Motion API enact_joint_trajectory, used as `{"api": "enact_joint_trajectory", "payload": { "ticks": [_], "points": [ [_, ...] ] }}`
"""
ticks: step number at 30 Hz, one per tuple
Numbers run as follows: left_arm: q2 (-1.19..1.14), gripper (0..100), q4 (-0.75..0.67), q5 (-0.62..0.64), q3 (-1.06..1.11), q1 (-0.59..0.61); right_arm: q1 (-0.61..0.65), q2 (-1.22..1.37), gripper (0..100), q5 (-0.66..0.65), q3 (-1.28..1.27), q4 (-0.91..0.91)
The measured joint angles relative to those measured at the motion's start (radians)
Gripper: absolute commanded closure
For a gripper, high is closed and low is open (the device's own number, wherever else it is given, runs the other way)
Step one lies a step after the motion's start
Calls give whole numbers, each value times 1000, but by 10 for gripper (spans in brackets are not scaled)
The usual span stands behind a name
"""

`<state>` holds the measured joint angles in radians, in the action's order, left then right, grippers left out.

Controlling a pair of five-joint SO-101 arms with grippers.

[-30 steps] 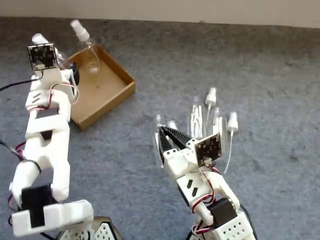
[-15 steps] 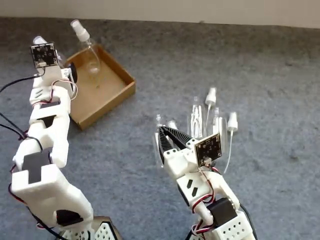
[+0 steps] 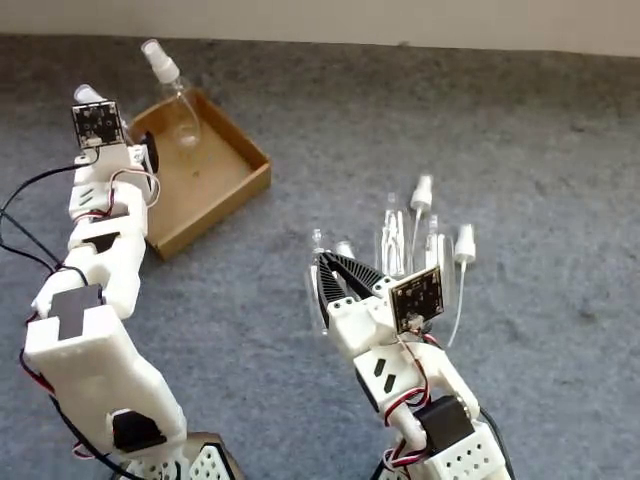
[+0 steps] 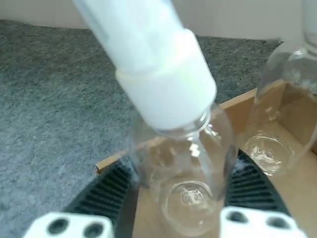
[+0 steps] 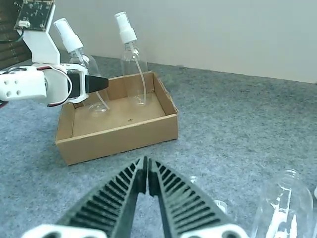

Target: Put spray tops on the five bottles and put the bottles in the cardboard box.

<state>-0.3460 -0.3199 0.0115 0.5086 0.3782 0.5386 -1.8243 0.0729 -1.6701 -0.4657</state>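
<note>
My left gripper (image 4: 181,191) is shut on a clear bottle (image 4: 183,163) with a white spray top (image 3: 88,95), held tilted at the far-left edge of the cardboard box (image 3: 215,190). The same gripper (image 5: 94,82) and its bottle (image 5: 79,57) appear beside the box (image 5: 119,131) in the right wrist view. A second topped bottle (image 3: 178,110) stands inside the box (image 4: 297,198) at its far side. My right gripper (image 3: 325,270) is shut on nothing, low over the carpet, just left of several uncapped bottles (image 3: 392,238) and loose spray tops (image 3: 465,245).
Grey carpet covers the table, with open room between the box and the cluster of bottles. One clear bottle (image 5: 277,210) lies close beside the right gripper (image 5: 147,178). A pale wall (image 5: 223,34) runs along the far edge.
The left arm has folded back at its lower joints, and its wrist with the held bottle has shifted slightly toward the box. The right arm has not moved.
</note>
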Motion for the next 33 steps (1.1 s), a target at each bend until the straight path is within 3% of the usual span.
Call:
{"api": "enact_joint_trajectory", "payload": {
  "ticks": [5, 33],
  "points": [
    [0, 743, 0, 0, -2, 0, 0, 0, 993, 0, 0, 0],
    [0, 772, 0, 0, -20, 15, 0, 0, 993, 0, 0, 0]
  ]
}}
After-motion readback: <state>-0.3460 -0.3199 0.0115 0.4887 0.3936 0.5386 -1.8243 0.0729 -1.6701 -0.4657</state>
